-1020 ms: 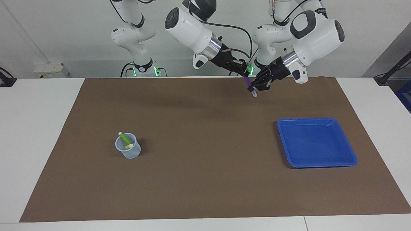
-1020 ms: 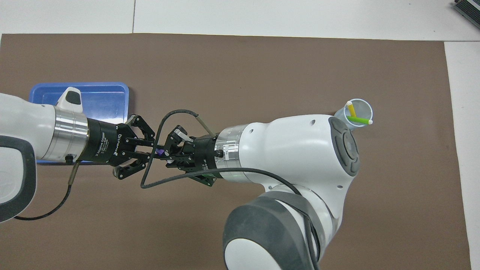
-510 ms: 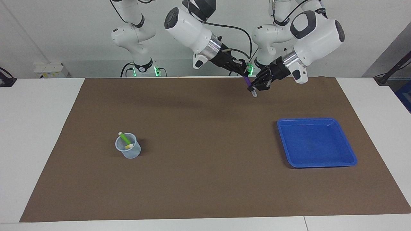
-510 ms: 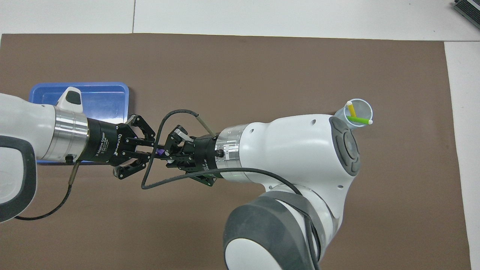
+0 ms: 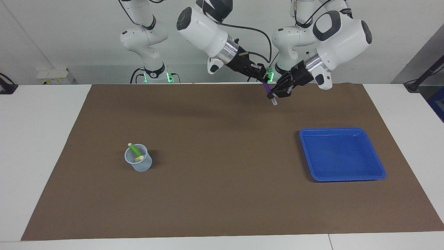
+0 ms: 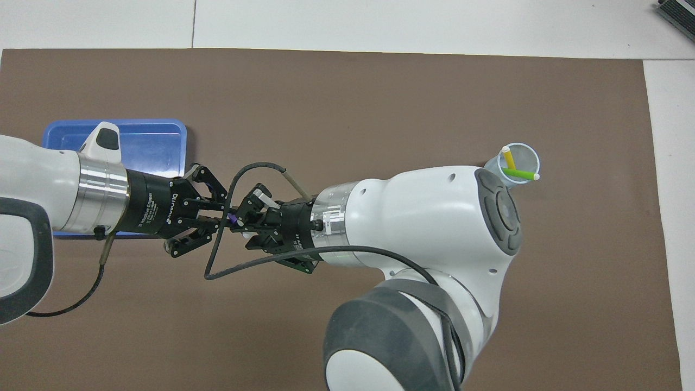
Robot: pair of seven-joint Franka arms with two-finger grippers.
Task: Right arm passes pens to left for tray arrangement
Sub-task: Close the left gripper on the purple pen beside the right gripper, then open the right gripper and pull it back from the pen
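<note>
The purple pen (image 5: 269,91) hangs in the air at the handover point, tilted, its pale end lowest, above the brown mat (image 5: 222,163) at the robots' edge of the table. The left gripper (image 5: 277,93) is clenched on the pen's lower part, fingertips meeting on the barrel. The right gripper (image 5: 264,78) sits at the pen's upper end, just above and beside the left gripper; whether its fingers grip the barrel or have let go cannot be told from these views. The step in hand is judged to be the transfer of the first pen from right arm to left. The blue tray (image 5: 380,170) lies below the left gripper, farther from the robots and toward the left arm's end of the table, with nothing in it. The next move calls for the right gripper to come clear of the pen, then for the left gripper to carry it over the tray and lower it in. The green pen (image 5: 134,149) and yellow pen (image 5: 139,158) stand in the clear cup (image 5: 138,164), well apart from both grippers, toward the right arm's end.
</note>
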